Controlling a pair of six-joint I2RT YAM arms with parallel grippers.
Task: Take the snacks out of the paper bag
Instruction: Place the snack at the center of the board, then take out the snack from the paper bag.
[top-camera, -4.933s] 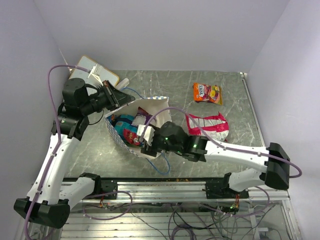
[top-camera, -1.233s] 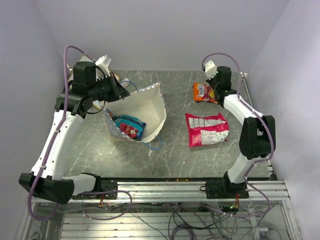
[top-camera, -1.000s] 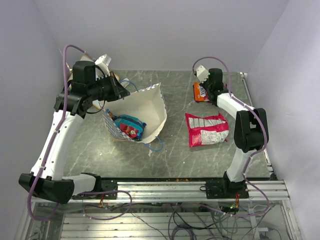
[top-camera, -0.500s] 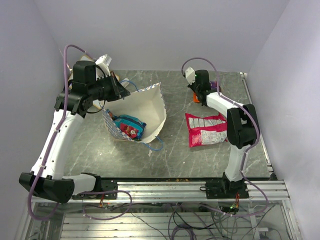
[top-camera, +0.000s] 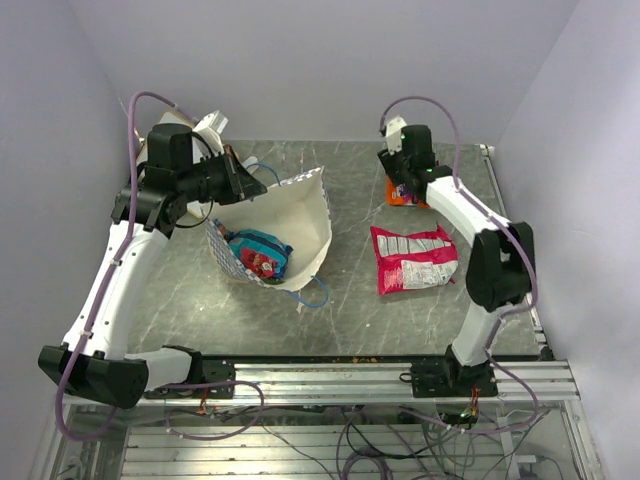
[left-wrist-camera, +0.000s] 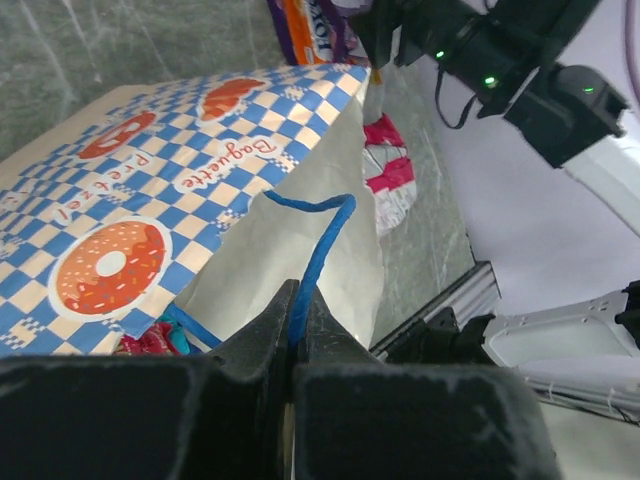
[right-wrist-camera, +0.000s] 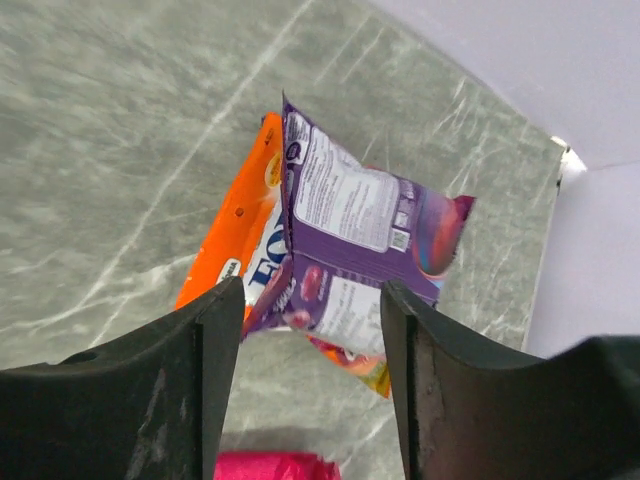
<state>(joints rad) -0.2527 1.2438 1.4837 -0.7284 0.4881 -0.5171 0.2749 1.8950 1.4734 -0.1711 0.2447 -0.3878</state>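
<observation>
The paper bag (top-camera: 300, 215) lies on its side at the table's left, mouth up; its checkered band shows in the left wrist view (left-wrist-camera: 150, 220). My left gripper (top-camera: 245, 182) is shut on the bag's blue cord handle (left-wrist-camera: 322, 245) and holds the far edge up. A blue packet (top-camera: 256, 242) lies inside. My right gripper (top-camera: 400, 186) is open just above a purple packet (right-wrist-camera: 360, 230), which lies on the orange packet (right-wrist-camera: 232, 235) at the far right. The large red-pink packet (top-camera: 415, 258) lies nearer.
The bag's other blue handle (top-camera: 316, 291) trails on the table in front of it. Grey walls close in at the back and both sides. A metal rail (top-camera: 350, 368) runs along the near edge. My right arm (left-wrist-camera: 500, 60) shows to the right of the bag.
My right gripper left the bag and moved to the far right. The purple packet is out of the bag, on the orange one. The left gripper still holds up the bag's edge.
</observation>
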